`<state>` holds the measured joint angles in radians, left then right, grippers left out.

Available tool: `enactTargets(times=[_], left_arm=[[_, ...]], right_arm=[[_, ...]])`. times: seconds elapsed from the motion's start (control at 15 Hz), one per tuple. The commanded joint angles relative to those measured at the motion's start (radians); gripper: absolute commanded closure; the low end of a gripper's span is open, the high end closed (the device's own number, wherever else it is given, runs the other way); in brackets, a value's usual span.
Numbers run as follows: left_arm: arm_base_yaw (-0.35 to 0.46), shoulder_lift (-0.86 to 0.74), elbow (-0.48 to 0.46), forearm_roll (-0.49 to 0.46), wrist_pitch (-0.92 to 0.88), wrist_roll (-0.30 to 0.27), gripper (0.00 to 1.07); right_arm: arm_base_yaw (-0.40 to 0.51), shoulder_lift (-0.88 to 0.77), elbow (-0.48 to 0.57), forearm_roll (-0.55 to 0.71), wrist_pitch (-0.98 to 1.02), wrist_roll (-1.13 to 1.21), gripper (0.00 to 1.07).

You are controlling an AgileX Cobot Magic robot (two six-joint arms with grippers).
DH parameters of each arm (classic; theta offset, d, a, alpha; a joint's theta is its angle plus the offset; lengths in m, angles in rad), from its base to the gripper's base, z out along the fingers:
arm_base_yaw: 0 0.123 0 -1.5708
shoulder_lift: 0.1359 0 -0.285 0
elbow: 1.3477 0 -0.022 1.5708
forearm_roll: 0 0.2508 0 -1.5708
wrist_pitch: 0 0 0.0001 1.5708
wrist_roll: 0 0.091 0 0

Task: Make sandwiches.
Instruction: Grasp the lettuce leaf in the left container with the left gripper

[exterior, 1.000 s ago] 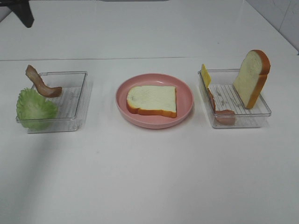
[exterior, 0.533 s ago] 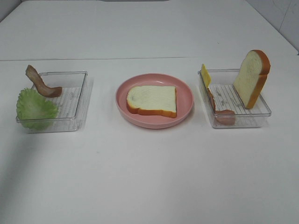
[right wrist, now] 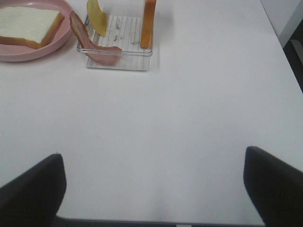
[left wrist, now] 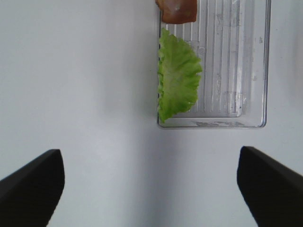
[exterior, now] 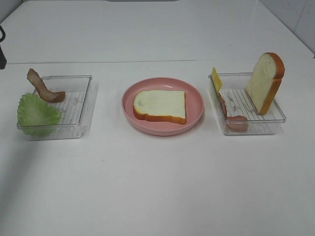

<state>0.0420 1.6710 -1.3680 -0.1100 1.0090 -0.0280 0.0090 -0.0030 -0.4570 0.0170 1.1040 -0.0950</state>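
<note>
One white bread slice (exterior: pixel 160 105) with an orange-brown crust lies flat on the pink plate (exterior: pixel 194 93), with nothing on top of it; no stacked sandwiches are in view. Ruffled green lettuce (left wrist: pixel 177 75) and a brown bacon strip (left wrist: pixel 176 9) lean in the left clear tray (exterior: pixel 78 105). My left gripper (left wrist: pixel 150 156) hovers open over the table just outside that tray's short end, holding nothing. The right clear tray (exterior: pixel 256 118) holds yellow cheese (right wrist: pixel 96 16), another bacon strip (right wrist: pixel 92 42) and an upright bread slice (exterior: pixel 266 81). My right gripper (right wrist: pixel 154 158) is open and empty, well back from that tray.
The white table runs wide in front of the trays and plate. Its right edge (right wrist: pixel 279 45) drops off beside the right tray. A dark bit of the left arm (exterior: pixel 1 49) shows at the far left edge of the high view.
The left arm's dark part left the top-left corner of the high view and now shows lower on the left edge. Food, trays and plate have not moved.
</note>
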Motion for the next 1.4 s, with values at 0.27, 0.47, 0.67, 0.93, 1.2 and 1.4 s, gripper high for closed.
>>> enactTargets(times=[0.27, 0.47, 0.67, 0.93, 1.2, 1.4], left_arm=[[-0.003, 0.196, 0.006, -0.14, -0.105, 0.063, 0.17], [-0.003, 0.281, 0.002, -0.14, -0.183, 0.071, 0.18], [-0.003, 0.326, 0.0, -0.14, -0.234, 0.071, 0.24], [-0.003, 0.34, -0.002, -0.148, -0.266, 0.074, 0.38], [-0.003, 0.358, -0.002, -0.159, -0.257, 0.069, 0.53], [-0.003, 0.359, -0.002, -0.159, -0.258, 0.055, 0.89]], right_arm=[[-0.003, -0.028, 0.003, -0.001, -0.005, -0.006, 0.09], [-0.003, -0.028, 0.003, -0.001, -0.005, -0.006, 0.09], [-0.003, -0.028, 0.003, -0.001, -0.005, -0.006, 0.09], [-0.003, -0.028, 0.003, -0.001, -0.005, -0.006, 0.09], [-0.003, -0.028, 0.003, -0.001, -0.005, -0.006, 0.09], [-0.003, -0.028, 0.003, -0.001, -0.005, -0.006, 0.09]])
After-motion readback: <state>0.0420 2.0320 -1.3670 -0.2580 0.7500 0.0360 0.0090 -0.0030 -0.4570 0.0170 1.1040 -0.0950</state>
